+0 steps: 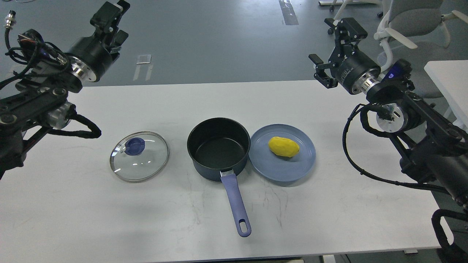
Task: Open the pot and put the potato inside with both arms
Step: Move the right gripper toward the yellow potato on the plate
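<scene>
A dark open pot (218, 148) with a blue handle (236, 202) stands at the table's middle, empty inside. Its glass lid (139, 156) with a blue knob lies flat on the table to the pot's left. A yellow potato (284, 146) lies on a blue plate (292, 170) touching the pot's right side. My left gripper (116, 23) is open and empty, raised high at the far left, well away from the lid. My right gripper (330, 49) is open and empty, raised above the table's far right edge, beyond the plate.
The white table (329, 204) carries only these things. Office chairs (413, 22) and a second white table (449, 80) stand at the right behind my right arm. Grey floor lies beyond the far edge.
</scene>
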Robot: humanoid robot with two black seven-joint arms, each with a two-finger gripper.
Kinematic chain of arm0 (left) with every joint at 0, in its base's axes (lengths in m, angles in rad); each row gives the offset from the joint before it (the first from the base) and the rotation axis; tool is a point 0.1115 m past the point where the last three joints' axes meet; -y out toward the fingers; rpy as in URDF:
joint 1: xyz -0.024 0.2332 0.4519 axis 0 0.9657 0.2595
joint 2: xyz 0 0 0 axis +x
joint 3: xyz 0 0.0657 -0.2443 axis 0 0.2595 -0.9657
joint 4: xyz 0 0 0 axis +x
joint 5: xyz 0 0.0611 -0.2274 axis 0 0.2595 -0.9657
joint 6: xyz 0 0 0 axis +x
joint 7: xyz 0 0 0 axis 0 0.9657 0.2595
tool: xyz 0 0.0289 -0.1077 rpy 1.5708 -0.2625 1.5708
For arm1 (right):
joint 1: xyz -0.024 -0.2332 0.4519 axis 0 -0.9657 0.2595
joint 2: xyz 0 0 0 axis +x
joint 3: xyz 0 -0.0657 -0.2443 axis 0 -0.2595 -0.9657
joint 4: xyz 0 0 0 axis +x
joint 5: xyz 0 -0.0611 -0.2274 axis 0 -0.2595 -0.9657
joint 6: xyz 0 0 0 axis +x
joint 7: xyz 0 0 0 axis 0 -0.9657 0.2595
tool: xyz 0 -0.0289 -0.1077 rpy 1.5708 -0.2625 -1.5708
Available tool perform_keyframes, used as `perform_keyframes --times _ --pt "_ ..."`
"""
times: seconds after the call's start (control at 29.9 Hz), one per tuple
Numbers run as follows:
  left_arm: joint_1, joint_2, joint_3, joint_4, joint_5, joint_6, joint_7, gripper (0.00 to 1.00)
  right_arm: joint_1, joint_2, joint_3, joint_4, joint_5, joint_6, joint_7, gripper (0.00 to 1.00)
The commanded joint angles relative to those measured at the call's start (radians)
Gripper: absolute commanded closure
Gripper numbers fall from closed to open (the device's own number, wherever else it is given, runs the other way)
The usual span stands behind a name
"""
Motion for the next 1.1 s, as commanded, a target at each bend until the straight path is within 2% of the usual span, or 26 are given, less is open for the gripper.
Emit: perform_keyframes --times 0.0,0.07,0.1,0.23,0.33,0.43,0.67,0.8,0.87,1.0,1.07 --pt "0.001 -0.004 -0.103 0.002 -0.246 -0.194 0.198 0.02 0.024 -0.046 -0.052 0.011 -0.042 0.002 0.007 0.0" --pt "0.023 -0.009 -0.161 -0.005 -0.306 -0.257 0.247 0.02 0.038 -0.075 -0.098 0.021 -0.117 0.003 0.031 0.0" --pt "0.032 -0.012 -0.178 -0.005 -0.315 -0.274 0.25 0.02 0.041 -0.086 -0.115 0.028 -0.148 0.003 0.046 0.0" --pt "0.098 -0.053 -0.278 -0.012 -0.326 -0.365 0.256 0.02 0.061 -0.144 -0.245 0.063 -0.445 0.003 0.172 0.0" --pt "0.145 -0.084 -0.333 -0.024 -0.326 -0.369 0.25 0.02 0.061 -0.159 -0.296 0.063 -0.632 0.002 0.223 0.0" --pt "0.193 -0.102 -0.356 -0.032 -0.326 -0.374 0.249 0.02 0.053 -0.17 -0.339 0.058 -0.784 -0.023 0.237 0.0" --pt "0.216 -0.102 -0.356 -0.042 -0.318 -0.375 0.244 0.02 0.041 -0.203 -0.513 0.063 -1.013 -0.128 0.243 0.0" --pt "0.234 -0.099 -0.355 -0.044 -0.314 -0.374 0.233 0.02 0.042 -0.201 -0.578 0.06 -1.042 -0.133 0.284 0.0" --pt "0.238 -0.096 -0.353 -0.044 -0.314 -0.374 0.23 0.02 0.05 -0.198 -0.599 0.055 -1.1 -0.139 0.297 0.0" --pt "0.242 -0.09 -0.35 -0.055 -0.303 -0.371 0.23 0.02 0.053 -0.198 -0.609 0.028 -1.283 -0.141 0.361 0.0" --pt "0.248 -0.089 -0.353 -0.061 -0.298 -0.371 0.229 0.02 0.052 -0.193 -0.617 0.002 -1.32 -0.142 0.376 0.0"
